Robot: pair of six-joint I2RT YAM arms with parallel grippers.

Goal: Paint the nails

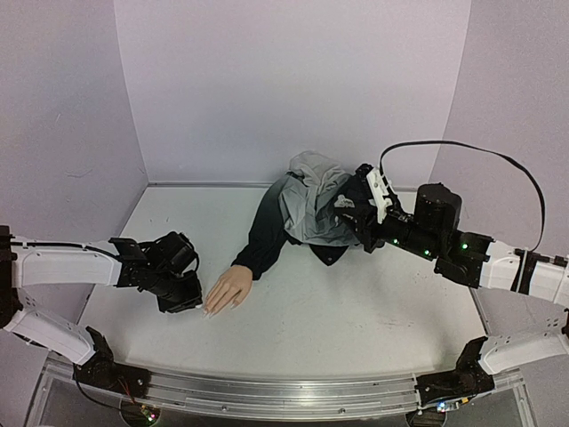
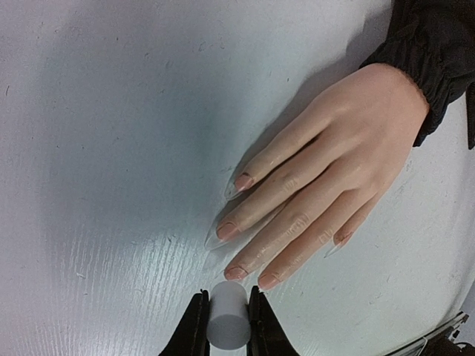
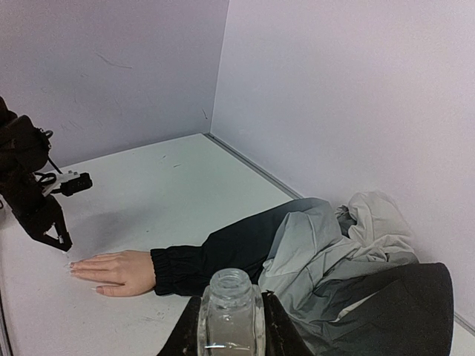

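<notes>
White table [image 2: 111, 148], nails [image 2: 236, 273] just beside left tool [image 2: 228, 300]

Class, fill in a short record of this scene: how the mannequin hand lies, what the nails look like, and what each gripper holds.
Mannequin hand: palm down, flat on table, dark sleeve at wrist
Nails: long, glossy, clear tips; whether any is painted cannot be told
Left gripper: shut on white cap, just off the nail tips
Right gripper: shut on clear glass bottle, uncapped, upright

Open tabletop [image 1: 356, 311] right of mannequin hand [image 1: 228, 290] — heaped jacket [image 1: 311, 200] behind it
</notes>
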